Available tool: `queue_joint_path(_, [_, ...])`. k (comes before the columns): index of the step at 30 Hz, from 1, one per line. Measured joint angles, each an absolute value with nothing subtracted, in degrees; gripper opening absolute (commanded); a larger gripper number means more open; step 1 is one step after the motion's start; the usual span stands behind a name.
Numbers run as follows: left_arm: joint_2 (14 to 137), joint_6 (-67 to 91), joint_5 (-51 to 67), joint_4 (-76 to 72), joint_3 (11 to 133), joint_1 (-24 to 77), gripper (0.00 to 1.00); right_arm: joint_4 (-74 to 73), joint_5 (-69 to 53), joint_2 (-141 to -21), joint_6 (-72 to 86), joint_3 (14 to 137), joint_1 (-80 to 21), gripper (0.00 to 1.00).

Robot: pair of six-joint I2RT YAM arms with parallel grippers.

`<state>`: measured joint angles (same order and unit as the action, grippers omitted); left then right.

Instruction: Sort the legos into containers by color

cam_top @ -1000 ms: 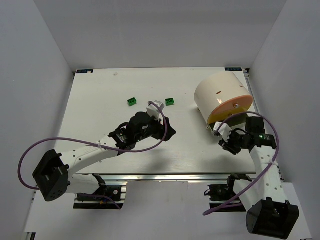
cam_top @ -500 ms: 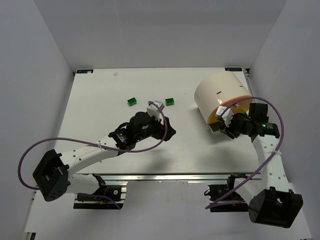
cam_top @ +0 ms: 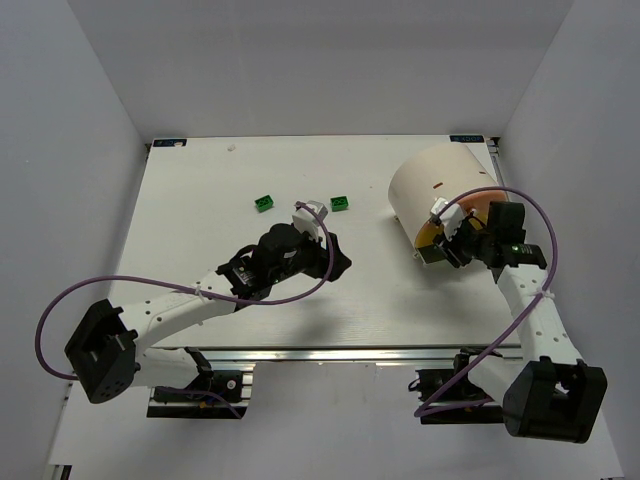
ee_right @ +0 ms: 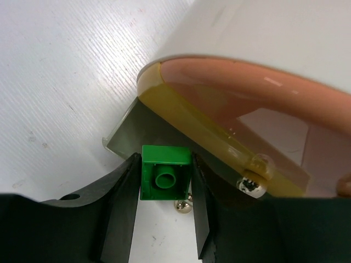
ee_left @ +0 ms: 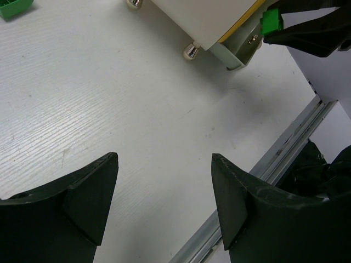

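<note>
- Over at the right side of the desk [cam_top: 200,230], the green lego [ee_right: 166,174] is up off the surface, clamped between the fingers of the right pincer [ee_right: 163,158], with its hollow underside facing the wrist cam.
- It's sitting just beside the lower rim of the tub [cam_top: 435,185], right under the edge of the orange face [ee_right: 247,87]. Can't tell if it's actually touching the rim or just very close.
- What changed: a second ago that arm was hanging back nearer the front edge of the desk, well clear of the tub. Now it's swung in and up against the face, grip unchanged the whole way.
- My read is that this is the drop-off for this brick, carried over but not let go yet. I can't see an opening from any view, so where it actually goes in is a guess.
- Further out, two other green legos [cam_top: 264,203] are lying on the desk toward the back middle, well apart from the tub, same spots as before.
- The left pincer [ee_left: 163,159] hasn't budged: fingers apart, nothing between them, hovering mid-desk near those two.
- So one green nearly delivered, two still to go.
</note>
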<state>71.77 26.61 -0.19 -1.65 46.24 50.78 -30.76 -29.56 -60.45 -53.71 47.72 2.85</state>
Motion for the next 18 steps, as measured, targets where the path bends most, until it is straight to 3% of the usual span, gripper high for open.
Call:
queue_joint_path(9, [71.8, 27.0, -0.3, -1.6, 46.3, 50.8, 0.78, -26.0, -25.8, -60.5, -49.7, 43.3, 1.3, 0.26])
queue_joint_path(15, [71.8, 27.3, -0.4, -1.5, 46.3, 50.8, 0.78, -23.6, -23.9, -61.9, -48.1, 42.4, 0.4, 0.44])
queue_joint_path(16, [71.8, 27.4, -0.4, -1.5, 46.3, 50.8, 0.78, -23.3, -23.7, -62.0, -47.8, 42.3, 0.4, 0.51])
queue_joint_path(18, [71.8, 27.6, -0.5, -1.5, 46.3, 50.8, 0.78, -22.8, -23.3, -62.4, -47.2, 42.3, 0.3, 0.53])
